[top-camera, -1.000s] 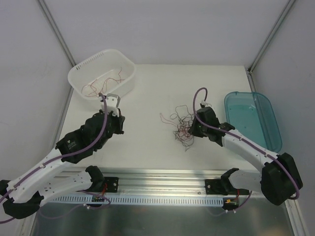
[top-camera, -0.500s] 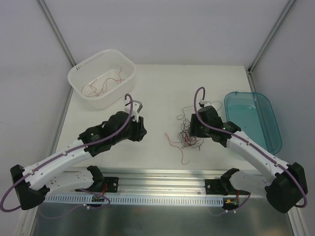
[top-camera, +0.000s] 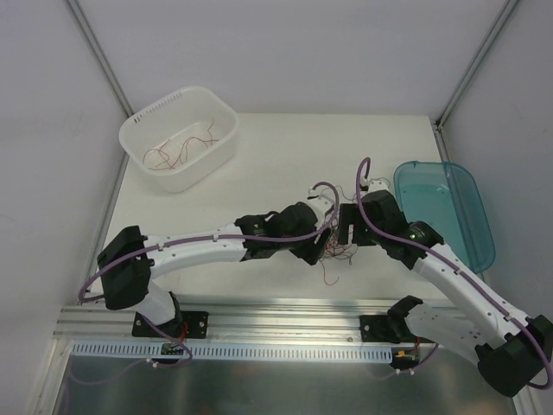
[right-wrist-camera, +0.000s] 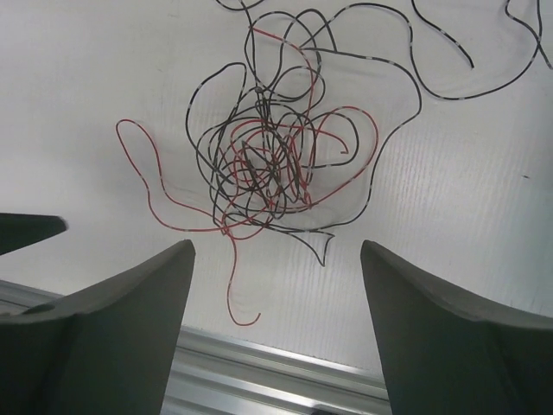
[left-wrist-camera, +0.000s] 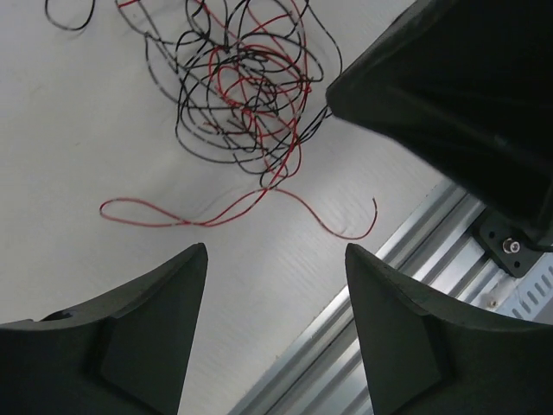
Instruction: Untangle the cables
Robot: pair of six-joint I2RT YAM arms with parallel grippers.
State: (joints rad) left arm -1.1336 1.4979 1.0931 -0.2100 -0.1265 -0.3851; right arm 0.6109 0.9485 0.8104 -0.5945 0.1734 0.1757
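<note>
The cables point(right-wrist-camera: 268, 164) lie as a knot of thin red and black wires on the white table. In the top view only the knot's near fringe point(top-camera: 332, 259) shows below the two wrists. A long red strand point(left-wrist-camera: 233, 212) loops out of the tangle point(left-wrist-camera: 246, 86) toward the table's near edge. My left gripper point(left-wrist-camera: 276, 248) hovers over the table just short of that strand, open and empty. My right gripper point(right-wrist-camera: 276, 244) is open too, with the knot just beyond its fingertips and nothing between them. The two grippers point(top-camera: 321, 232) point(top-camera: 346, 229) stand close together over the knot.
A white basket point(top-camera: 138, 130) at the back left holds a few red wires point(top-camera: 177, 147). A teal tray point(top-camera: 471, 225) stands at the right. An aluminium rail point(top-camera: 285, 311) runs along the table's near edge, close in front of the tangle. The right gripper's black body point(left-wrist-camera: 458, 95) fills the left wrist view's upper right.
My left arm swung from beside the white basket across to the tangle. Both grippers opened from shut. The right gripper shifted slightly and the tangle moved a little toward the near edge.
</note>
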